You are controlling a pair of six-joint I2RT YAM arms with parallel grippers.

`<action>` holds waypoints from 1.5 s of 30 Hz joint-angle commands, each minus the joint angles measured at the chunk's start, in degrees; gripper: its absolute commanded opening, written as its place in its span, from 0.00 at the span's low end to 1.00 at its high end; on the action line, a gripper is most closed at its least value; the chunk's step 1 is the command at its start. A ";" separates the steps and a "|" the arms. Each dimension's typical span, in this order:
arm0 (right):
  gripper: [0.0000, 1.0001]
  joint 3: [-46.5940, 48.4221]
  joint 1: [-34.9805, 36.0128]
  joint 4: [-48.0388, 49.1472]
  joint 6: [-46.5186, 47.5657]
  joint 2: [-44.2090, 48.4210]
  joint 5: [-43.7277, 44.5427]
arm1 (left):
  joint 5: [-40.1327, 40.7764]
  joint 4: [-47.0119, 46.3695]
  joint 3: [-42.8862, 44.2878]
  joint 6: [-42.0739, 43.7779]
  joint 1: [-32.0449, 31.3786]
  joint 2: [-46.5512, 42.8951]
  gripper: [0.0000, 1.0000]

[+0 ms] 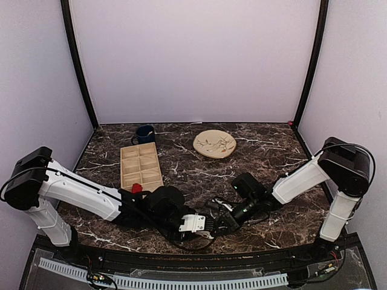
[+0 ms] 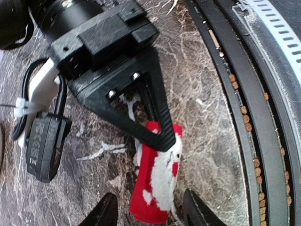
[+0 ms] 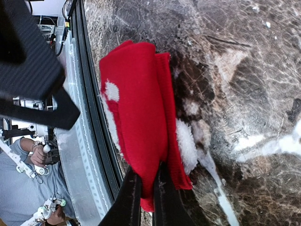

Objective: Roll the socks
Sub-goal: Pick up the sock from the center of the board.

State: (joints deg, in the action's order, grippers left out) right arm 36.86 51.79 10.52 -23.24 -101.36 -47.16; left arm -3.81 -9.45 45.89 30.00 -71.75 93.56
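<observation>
A folded red sock with white markings lies on the marble near the table's front edge. My left gripper is open, one finger on each side of the sock's near end, with a gap on both sides. My right gripper is shut on the sock, pinching its other end between thin black fingers. In the top view both grippers meet at the front centre, left gripper and right gripper, and they hide the sock. A small red bit, maybe the other sock, shows beside the left arm.
A wooden compartment tray sits left of centre, with a blue mug behind it. A round beige plate lies at the back centre. The table's black front rim runs close beside the sock.
</observation>
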 commanded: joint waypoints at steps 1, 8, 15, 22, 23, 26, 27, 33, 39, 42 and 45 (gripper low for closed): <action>0.02 -1.14 -0.20 -4.70 -0.92 -2.38 1.98 | 1.45 -2.96 -1.00 1.35 -1.89 0.28 0.50; 0.02 -1.01 -0.19 -4.41 -1.15 -2.35 1.61 | 2.59 -3.46 -0.65 2.15 -3.01 1.75 0.50; 0.01 -1.06 -0.20 -4.34 -1.24 -2.26 1.27 | 6.19 -5.38 -0.81 2.89 -4.09 3.42 0.47; 0.01 -0.77 -0.19 -4.49 -1.01 -2.35 0.84 | 8.35 -6.56 -0.53 4.50 -4.83 5.07 0.46; 0.01 -0.78 -0.20 -4.54 -1.01 -2.35 0.79 | 8.71 -6.72 -0.52 4.73 -4.93 5.24 0.46; 0.01 -0.79 -0.18 -4.40 -0.93 -2.46 0.64 | 9.66 -7.00 -0.61 5.37 -5.13 5.87 0.44; 0.01 -0.77 -0.20 -4.50 -0.93 -2.46 0.57 | 9.94 -7.21 -0.67 5.51 -5.20 5.99 0.43; 0.01 -0.81 -0.20 -4.46 -0.79 -2.63 -0.01 | 11.44 -7.55 -0.31 6.54 -5.54 7.53 0.43; 0.01 -0.66 -0.20 -4.48 -0.77 -2.77 -0.43 | 12.64 -6.82 0.30 7.64 -5.79 9.20 0.40; 0.01 -0.64 -0.20 -4.41 -0.79 -2.93 -0.70 | 13.56 -7.12 0.34 7.79 -5.98 9.57 0.39; 0.01 -0.60 -0.19 -4.49 -0.74 -2.97 -0.91 | 14.29 -7.07 0.46 8.28 -6.19 10.16 0.36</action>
State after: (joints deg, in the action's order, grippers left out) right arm 36.86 51.72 10.57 -24.10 -102.24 -49.74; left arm 8.86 -17.37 45.98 37.17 -77.43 102.59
